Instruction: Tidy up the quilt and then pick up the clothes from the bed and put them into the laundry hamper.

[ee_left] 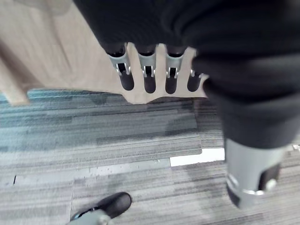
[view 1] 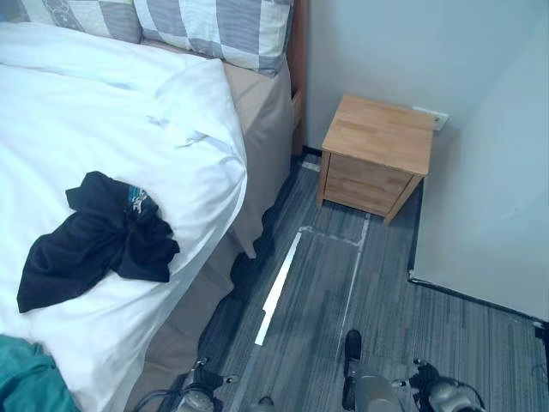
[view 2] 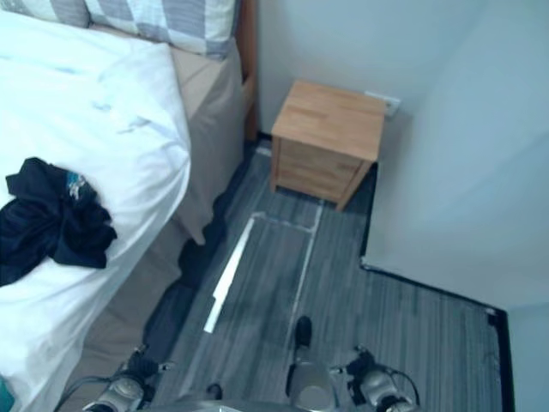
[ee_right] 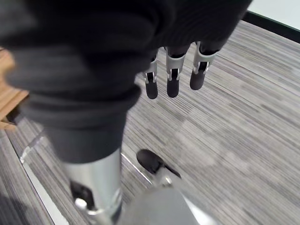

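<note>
White quilt (view 1: 103,112) is covering the bed across the left of the frame, rumpled near its right edge and hanging down over the beige bed skirt (view 1: 262,129). Dark clothes (view 1: 94,240) are lying in a crumpled heap on the quilt at the lower left, with a small patch of teal showing at their top. More teal cloth (view 1: 30,378) is peeking in at the bottom left corner. Checked grey-and-white pillows (view 1: 214,30) are sitting along the top edge. A wooden nightstand (view 1: 377,154) is standing in the upper right against the wall, on the grey striped floor (view 1: 386,300), with a strip of white tape (view 1: 279,287) lying on the floor near the bed.

In its wrist view the left hand (ee_left: 154,51) is hanging over the floor, fingers straight and relaxed, grasping nothing. The right hand (ee_right: 173,61) is likewise hanging released above the floor, fingers straight, holding nothing.
</note>
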Tool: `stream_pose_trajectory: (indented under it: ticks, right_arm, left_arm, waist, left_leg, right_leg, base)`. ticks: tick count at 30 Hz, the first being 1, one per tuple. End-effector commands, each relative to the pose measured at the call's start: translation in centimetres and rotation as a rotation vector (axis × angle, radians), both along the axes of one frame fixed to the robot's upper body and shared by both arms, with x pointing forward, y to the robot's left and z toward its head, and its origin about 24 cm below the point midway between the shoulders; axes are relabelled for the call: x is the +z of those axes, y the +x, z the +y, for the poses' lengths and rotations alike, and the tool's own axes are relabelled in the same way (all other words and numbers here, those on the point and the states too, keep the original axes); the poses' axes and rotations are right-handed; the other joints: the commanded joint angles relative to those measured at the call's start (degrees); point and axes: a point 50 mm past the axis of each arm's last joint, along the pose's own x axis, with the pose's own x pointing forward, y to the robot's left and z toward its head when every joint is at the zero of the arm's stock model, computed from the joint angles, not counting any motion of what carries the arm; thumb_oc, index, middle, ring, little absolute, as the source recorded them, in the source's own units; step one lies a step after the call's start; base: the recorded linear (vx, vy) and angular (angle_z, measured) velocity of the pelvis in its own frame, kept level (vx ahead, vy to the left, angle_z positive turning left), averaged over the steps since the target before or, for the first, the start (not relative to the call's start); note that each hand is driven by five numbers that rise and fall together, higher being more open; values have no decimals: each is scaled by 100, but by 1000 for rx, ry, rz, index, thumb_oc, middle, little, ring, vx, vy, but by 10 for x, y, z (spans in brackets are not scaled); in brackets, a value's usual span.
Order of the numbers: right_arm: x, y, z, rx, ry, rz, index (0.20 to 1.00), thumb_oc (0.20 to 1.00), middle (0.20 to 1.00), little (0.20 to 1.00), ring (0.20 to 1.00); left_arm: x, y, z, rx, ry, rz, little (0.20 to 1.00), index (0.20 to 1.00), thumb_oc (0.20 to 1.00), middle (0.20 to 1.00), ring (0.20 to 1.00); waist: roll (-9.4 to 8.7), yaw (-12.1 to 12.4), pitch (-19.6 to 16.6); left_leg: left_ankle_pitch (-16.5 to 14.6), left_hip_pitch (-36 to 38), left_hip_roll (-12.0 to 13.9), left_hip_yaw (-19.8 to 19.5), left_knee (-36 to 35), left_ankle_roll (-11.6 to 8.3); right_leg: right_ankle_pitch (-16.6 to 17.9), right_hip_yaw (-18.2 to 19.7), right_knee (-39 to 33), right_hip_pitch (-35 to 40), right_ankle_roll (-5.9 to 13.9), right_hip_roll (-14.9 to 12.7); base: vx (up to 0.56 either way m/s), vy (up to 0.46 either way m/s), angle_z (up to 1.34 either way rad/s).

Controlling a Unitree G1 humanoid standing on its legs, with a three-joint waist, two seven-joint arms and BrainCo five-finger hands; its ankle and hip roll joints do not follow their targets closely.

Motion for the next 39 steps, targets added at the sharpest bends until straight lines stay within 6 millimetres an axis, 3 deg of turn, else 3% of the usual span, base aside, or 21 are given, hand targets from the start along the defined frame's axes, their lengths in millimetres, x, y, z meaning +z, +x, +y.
stream_pose_trajectory:
  ticks: [1,4,6,9,12,15,16,17,20,23,24,25,26,27,28,31,32,34,35,37,39]
  right_arm:
    - [6,10,-7,51,-65,-7,1000,1000,1000,1000,1000]
    - [8,13,-9,63,-76,-19,1000,1000,1000,1000,1000]
    - [8,13,-9,62,-75,-19,1000,1000,1000,1000,1000]
    - [8,14,-12,58,-95,-17,1000,1000,1000,1000,1000]
    - [4,8,-4,64,-72,-4,1000,1000,1000,1000,1000]
    - [2,13,9,101,-40,-9,1000,1000,1000,1000,1000]
    - [3,17,14,121,-34,-20,1000,1000,1000,1000,1000]
    - [6,25,18,123,-21,-56,1000,1000,1000,1000,1000]
    - [10,32,19,115,-15,-94,1000,1000,1000,1000,1000]
    - [25,52,12,64,-18,-214,1000,1000,1000,1000,1000]
    - [48,76,0,53,-44,-352,1000,1000,1000,1000,1000]
    - [48,76,0,53,-44,-352,1000,1000,1000,1000,1000]
    - [83,100,-21,56,-103,-520,1000,1000,1000,1000,1000]
    - [83,99,-21,56,-103,-520,1000,1000,1000,1000,1000]
    - [124,118,-39,109,-192,-685,1000,1000,1000,1000,1000]
    - [162,139,-39,175,-264,-840,1000,1000,1000,1000,1000]
    - [214,162,-34,290,-339,-1017,1000,1000,1000,1000,1000]
    - [234,168,-33,331,-369,-1070,1000,1000,1000,1000,1000]
    - [276,180,-23,455,-450,-1186,1000,1000,1000,1000,1000]
    - [317,194,-6,559,-507,-1302,1000,1000,1000,1000,1000]
    - [334,201,1,591,-527,-1341,1000,1000,1000,1000,1000]
  left_arm:
    - [14,30,16,-58,81,-71,1000,1000,1000,1000,1000]
    - [12,24,16,-59,77,-51,1000,1000,1000,1000,1000]
    - [9,14,19,-47,78,-22,1000,1000,1000,1000,1000]
    - [6,8,17,-43,65,4,1000,1000,1000,1000,1000]
    - [5,2,19,-20,60,14,1000,1000,1000,1000,1000]
    - [5,-3,25,-1,71,30,1000,1000,1000,1000,1000]
    - [6,-5,29,-1,85,44,1000,1000,1000,1000,1000]
    - [7,-5,33,0,99,39,1000,1000,1000,1000,1000]
    - [9,-3,37,7,107,33,1000,1000,1000,1000,1000]
    - [13,0,44,10,126,13,1000,1000,1000,1000,1000]
    - [14,-4,49,20,141,6,1000,1000,1000,1000,1000]
    - [14,-4,49,20,141,6,1000,1000,1000,1000,1000]
    - [15,-8,53,33,153,2,1000,1000,1000,1000,1000]
    - [15,-8,53,32,153,2,1000,1000,1000,1000,1000]
    - [13,-19,57,36,170,27,1000,1000,1000,1000,1000]
    - [10,-34,57,39,178,68,1000,1000,1000,1000,1000]
    - [6,-53,55,89,162,101,1000,1000,1000,1000,1000]
    - [4,-61,53,108,148,113,1000,1000,1000,1000,1000]
    - [1,-71,47,126,127,124,1000,1000,1000,1000,1000]
    - [-2,-76,38,92,106,136,1000,1000,1000,1000,1000]
    - [-2,-76,36,83,98,136,1000,1000,1000,1000,1000]
  waist:
    - [-449,275,562]
    - [-396,343,457]
    - [-280,313,274]
    - [-263,289,123]
    - [-376,330,24]
    - [-388,346,15]
    - [-387,294,44]
    - [-279,236,118]
    - [-273,176,177]
    - [-356,84,228]
    - [-467,-34,260]
    - [-467,-35,257]
    - [-522,-182,331]
    - [-526,-181,320]
    - [-580,-286,344]
    - [-652,-308,281]
    - [-629,-283,236]
    - [-615,-288,181]
    - [-573,-234,159]
    - [-492,-150,212]
    - [-446,-124,246]
  left_leg:
    - [517,-1231,85,877,1251,128]
    - [394,-1375,12,1393,582,260]
    - [440,-1339,126,2399,-296,290]
    - [580,-1042,312,3338,-842,377]
    - [570,-873,-16,3021,-1176,511]
    - [449,-382,-198,3063,-1687,756]
    - [403,-185,-256,3035,-1864,833]
    - [547,-4,-128,2911,-2091,871]
    - [533,158,-114,2611,-2197,839]
    - [490,164,-58,2171,-2163,686]
    - [381,227,-73,1826,-2150,562]
    - [382,222,-73,1825,-2149,562]
    - [256,340,-54,1437,-2197,465]
    - [272,318,-58,1438,-2195,464]
    - [155,397,-24,1198,-2190,400]
    - [57,438,-39,1021,-2096,365]
    - [29,521,81,953,-2080,303]
    - [65,495,126,948,-2102,273]
    - [83,471,229,939,-2082,218]
    - [123,373,356,881,-2024,138]
    - [163,308,423,857,-2019,82]
  right_leg:
    - [-1058,-191,182,724,439,-487]
    - [-1220,-316,84,954,430,-377]
    - [-1538,-561,-8,1249,461,-167]
    - [-1667,-1016,59,1501,479,-55]
    - [-1695,-1158,438,1570,574,-114]
    - [-1603,-1345,1786,1218,936,-365]
    - [-1338,-1337,2411,981,1171,-558]
    - [-934,-1207,3169,433,1168,-681]
    - [-1018,-993,3187,149,1093,-719]
    - [-1118,-637,2096,98,914,-781]
    - [-1018,54,1013,91,894,-773]
    - [-1015,52,1009,89,893,-772]
    - [-823,876,491,-111,997,-705]
    - [-804,880,483,-128,993,-709]
    - [-719,1237,191,-254,1045,-666]
    - [-609,1163,162,-138,1082,-727]
    - [-610,1147,118,-48,1047,-586]
    - [-600,1112,90,-57,1021,-551]
    - [-623,1068,56,-44,970,-462]
    - [-689,974,40,-74,909,-360]
    - [-723,906,43,-108,878,-322]
  base:
    - [283,-163,43]
    - [346,-88,65]
    - [313,-15,26]
    - [254,38,32]
    - [329,82,38]
    - [198,124,75]
    - [184,74,113]
    - [259,58,89]
    - [209,-98,118]
    - [200,-233,109]
    - [272,-293,116]
    - [404,-369,107]
    - [189,-164,98]
    - [344,-256,120]
    - [213,-137,96]
    - [231,-175,108]
    - [337,-281,86]
    - [201,-160,15]
    - [177,-153,-1]
    - [135,-158,15]
    - [41,-106,5]
